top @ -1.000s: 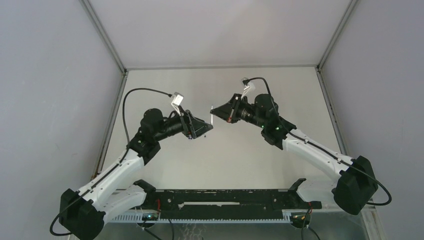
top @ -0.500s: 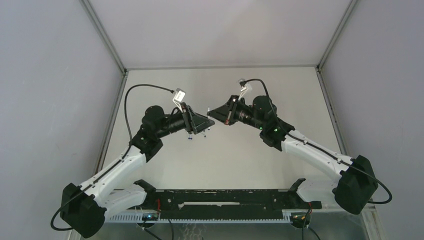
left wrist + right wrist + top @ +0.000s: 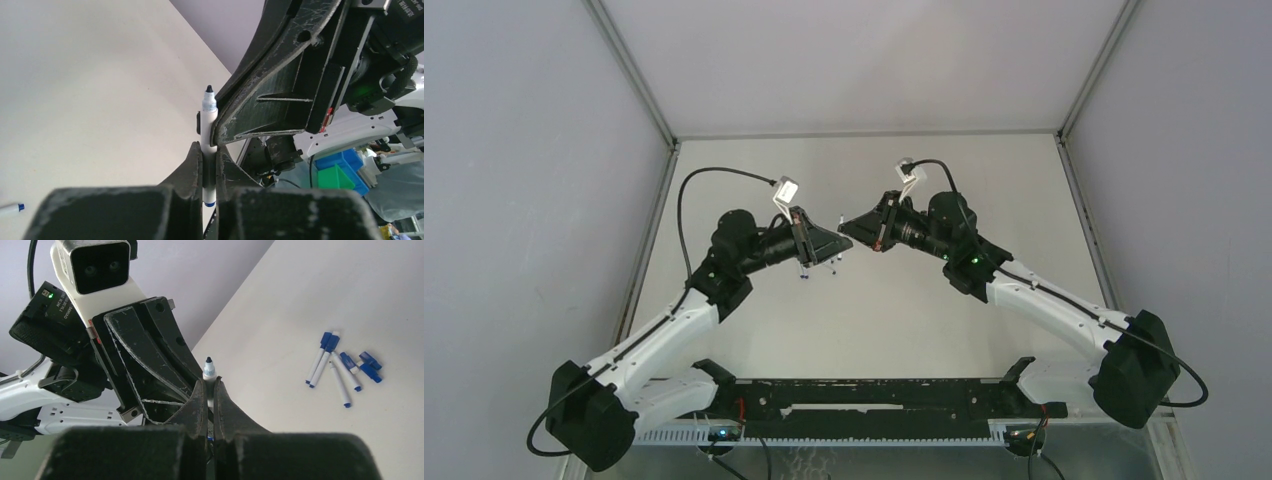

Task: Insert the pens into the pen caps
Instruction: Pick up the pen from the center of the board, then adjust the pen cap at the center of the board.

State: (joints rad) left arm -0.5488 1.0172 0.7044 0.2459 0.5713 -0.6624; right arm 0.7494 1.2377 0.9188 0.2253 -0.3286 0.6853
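Note:
A white pen (image 3: 208,107) with a dark bare tip stands upright in mid-air between both grippers. My left gripper (image 3: 209,150) is shut on its lower barrel, just above the blue end band. My right gripper (image 3: 210,386) is shut on the same pen (image 3: 209,371), gripping just under the tip. In the top view the left gripper (image 3: 837,251) and right gripper (image 3: 844,226) meet tip to tip over the table's middle. Several more pens (image 3: 331,367) and loose dark blue pen caps (image 3: 371,366) lie together on the table.
Another pen (image 3: 10,208) lies on the table at the lower left of the left wrist view. Small white pens (image 3: 805,272) show just beneath the left gripper in the top view. Grey walls enclose the table on three sides.
The left gripper moved right to the right gripper and closed on the pen that the right gripper was holding. The right arm shifted slightly left.

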